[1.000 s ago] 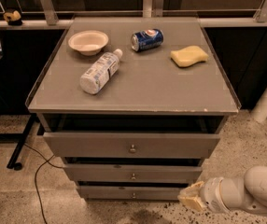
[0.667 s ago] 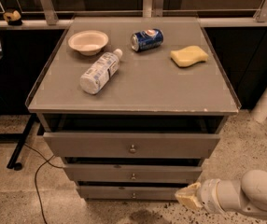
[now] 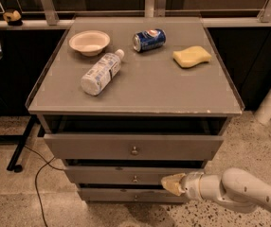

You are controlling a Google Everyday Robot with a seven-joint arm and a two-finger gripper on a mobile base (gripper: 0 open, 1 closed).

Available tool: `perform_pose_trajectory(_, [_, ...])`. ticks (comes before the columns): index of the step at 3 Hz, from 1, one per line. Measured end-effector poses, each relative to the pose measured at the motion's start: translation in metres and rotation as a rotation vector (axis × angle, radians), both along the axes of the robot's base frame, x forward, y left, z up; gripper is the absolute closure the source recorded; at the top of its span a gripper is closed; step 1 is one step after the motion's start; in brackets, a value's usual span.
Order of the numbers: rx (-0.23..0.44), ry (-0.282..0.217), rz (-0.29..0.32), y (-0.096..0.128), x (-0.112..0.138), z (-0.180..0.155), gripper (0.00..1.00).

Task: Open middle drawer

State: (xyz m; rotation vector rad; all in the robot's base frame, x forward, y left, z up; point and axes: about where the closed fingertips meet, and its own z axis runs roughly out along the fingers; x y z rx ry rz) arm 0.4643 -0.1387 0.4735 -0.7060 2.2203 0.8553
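Note:
A grey cabinet has three drawers stacked under its top. The middle drawer [image 3: 112, 175] has a flat grey front and a small round metal knob [image 3: 135, 178]. The larger top drawer [image 3: 88, 146] sits above it and the narrow bottom drawer [image 3: 116, 196] below. My gripper [image 3: 172, 184] reaches in from the right on a white arm [image 3: 239, 193]. Its cream tip is in front of the right part of the middle drawer front, right of the knob and apart from it.
On the cabinet top [image 3: 164, 86] lie a white bowl [image 3: 89, 42], a plastic bottle [image 3: 101, 72] on its side, a blue can [image 3: 149, 39] on its side and a yellow sponge [image 3: 192, 56]. A black cable [image 3: 37, 174] runs over the speckled floor at left.
My gripper has moved left along the drawer fronts, closer to the middle drawer's knob. The drawers have not moved.

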Motion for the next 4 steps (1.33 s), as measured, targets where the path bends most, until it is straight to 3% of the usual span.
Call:
perform_pose_trajectory(2, [0.001, -0.009, -0.015, 0.002, -0.001, 0.000, 1.00])
perform_pose_trajectory(3, [0.027, -0.038, -0.119, 0.002, 0.006, -0.003, 1.00])
perform_pose_trajectory(4, [0.038, -0.068, -0.241, -0.008, 0.031, -0.010, 1.00])
